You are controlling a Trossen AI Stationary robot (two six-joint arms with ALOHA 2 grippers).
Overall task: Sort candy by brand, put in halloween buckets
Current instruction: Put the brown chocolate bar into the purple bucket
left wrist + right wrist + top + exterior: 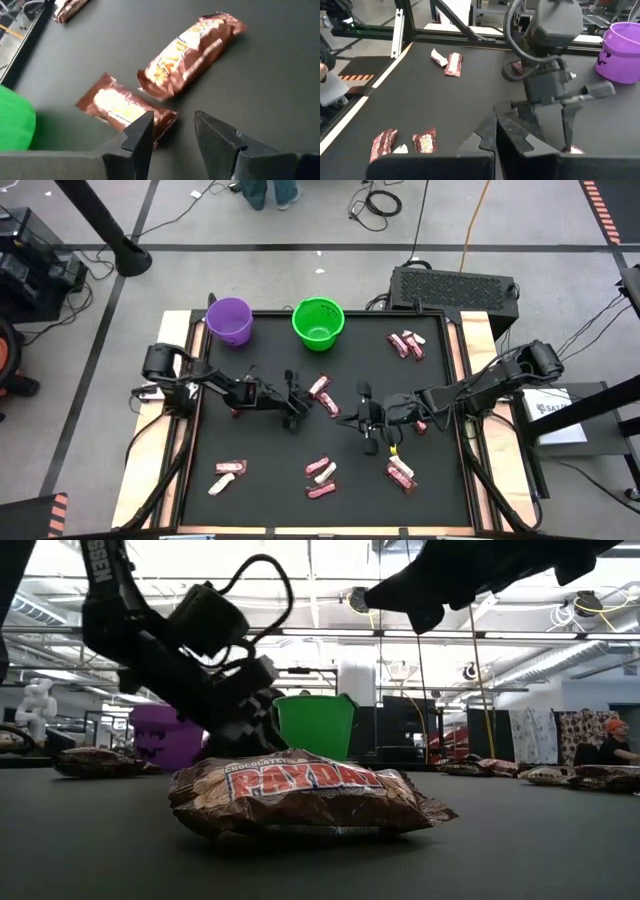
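Crinkly foil candy bar (127,109) near green bucket (318,321): light, slippery; left claw (175,131) open, pinch mid-length.

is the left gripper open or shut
Open. In the left wrist view the left gripper's fingers stand apart with bare mat between them, beside two candy bars, holding nothing.

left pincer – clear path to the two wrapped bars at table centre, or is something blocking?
Probably yes. The left pincer is open, low over the black mat, with the nearer brown-wrapped candy bar just past its fingertips and the second bar beyond. The right pincer sits apart, to the side.
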